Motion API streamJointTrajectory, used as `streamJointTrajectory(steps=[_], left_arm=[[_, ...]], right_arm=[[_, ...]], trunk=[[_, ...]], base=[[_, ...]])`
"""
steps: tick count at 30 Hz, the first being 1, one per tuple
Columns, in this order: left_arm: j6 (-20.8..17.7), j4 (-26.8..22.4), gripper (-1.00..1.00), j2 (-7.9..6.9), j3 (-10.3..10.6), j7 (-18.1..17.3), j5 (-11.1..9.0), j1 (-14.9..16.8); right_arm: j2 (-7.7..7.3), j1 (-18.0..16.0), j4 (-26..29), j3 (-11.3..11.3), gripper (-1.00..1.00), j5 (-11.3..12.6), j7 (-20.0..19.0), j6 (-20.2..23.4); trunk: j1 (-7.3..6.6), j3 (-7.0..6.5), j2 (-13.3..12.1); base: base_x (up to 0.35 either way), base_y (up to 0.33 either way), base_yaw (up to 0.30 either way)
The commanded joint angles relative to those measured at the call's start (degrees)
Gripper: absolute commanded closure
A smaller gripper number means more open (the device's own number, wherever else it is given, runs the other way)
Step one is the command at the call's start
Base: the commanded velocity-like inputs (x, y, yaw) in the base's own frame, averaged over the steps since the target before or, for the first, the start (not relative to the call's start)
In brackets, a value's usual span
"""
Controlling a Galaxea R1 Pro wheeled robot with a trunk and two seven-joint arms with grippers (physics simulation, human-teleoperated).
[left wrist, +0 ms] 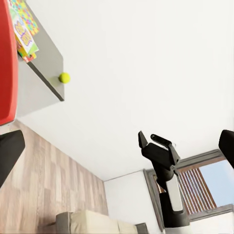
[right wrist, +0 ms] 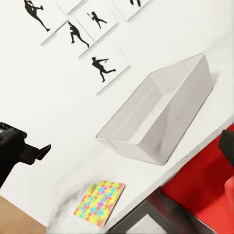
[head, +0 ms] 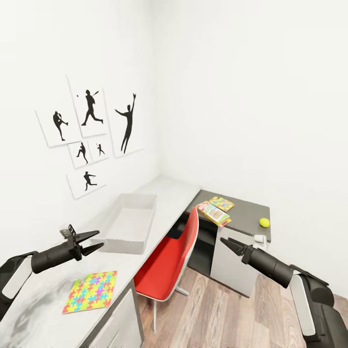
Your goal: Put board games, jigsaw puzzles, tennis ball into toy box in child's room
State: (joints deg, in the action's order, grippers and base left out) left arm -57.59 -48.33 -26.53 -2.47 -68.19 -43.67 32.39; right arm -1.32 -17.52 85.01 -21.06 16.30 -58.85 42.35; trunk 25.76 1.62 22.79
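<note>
The light-grey toy box [head: 128, 222] [right wrist: 161, 112] stands empty on the pale table [head: 169, 195] under the baseball posters. One jigsaw puzzle [head: 92, 291] [right wrist: 100, 202] lies on the near end of the table. My left gripper [head: 100, 239] hovers open between that puzzle and the box. On the lower dark cabinet section [head: 249, 210] lie the second jigsaw puzzle [head: 221, 202], a multicolour board game [head: 212, 213] [left wrist: 24, 41] and the tennis ball [head: 264, 222] [left wrist: 64, 77]. My right gripper [head: 225, 241] [left wrist: 156, 144] hangs open in the air in front of that section. The bed is out of my head camera's view.
A red chair [head: 169, 261] is tucked under the table between my arms. A small white object [head: 259, 238] near the ball is part of my right gripper. Wood-plank floor [head: 217, 314] lies beyond the chair. White walls close the corner behind the table.
</note>
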Motion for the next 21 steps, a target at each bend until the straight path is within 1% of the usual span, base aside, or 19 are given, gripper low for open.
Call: streamJointTrajectory(steps=[1,4,7,14,21], left_arm=[[-0.3,0.0,-1.0,-0.02,0.0,-0.1,-0.1,0.0],[-0.3,0.0,-1.0,-0.02,0.0,-0.1,0.0,0.0],[-0.3,0.0,-1.0,-0.02,0.0,-0.1,0.0,0.0],[-0.3,0.0,-1.0,-0.09,-0.1,-0.1,0.0,0.0],[-0.2,0.0,-1.0,-0.02,0.0,0.0,0.0,0.0]], right_arm=[[0.0,-0.1,0.0,0.0,-1.0,0.2,-0.1,0.4],[-0.03,-0.1,0.0,0.0,-1.0,0.3,-0.2,0.4],[-0.05,-0.1,0.0,-0.1,-1.0,0.3,-0.2,0.4],[-0.08,-0.1,0.0,-0.1,-1.0,0.4,-0.3,0.4],[-0.16,-0.1,0.0,-0.3,-1.0,2.1,-0.6,0.4]], trunk=[[0.02,0.12,0.1],[0.02,0.1,0.1],[0.02,0.09,0.1],[0.02,0.09,0.1],[0.02,0.09,0.1]], base=[[-0.154,0.0,-0.081],[-0.112,0.0,-0.05],[-0.04,0.0,-0.164],[-0.008,0.0,-0.255],[-0.001,0.0,-0.279]])
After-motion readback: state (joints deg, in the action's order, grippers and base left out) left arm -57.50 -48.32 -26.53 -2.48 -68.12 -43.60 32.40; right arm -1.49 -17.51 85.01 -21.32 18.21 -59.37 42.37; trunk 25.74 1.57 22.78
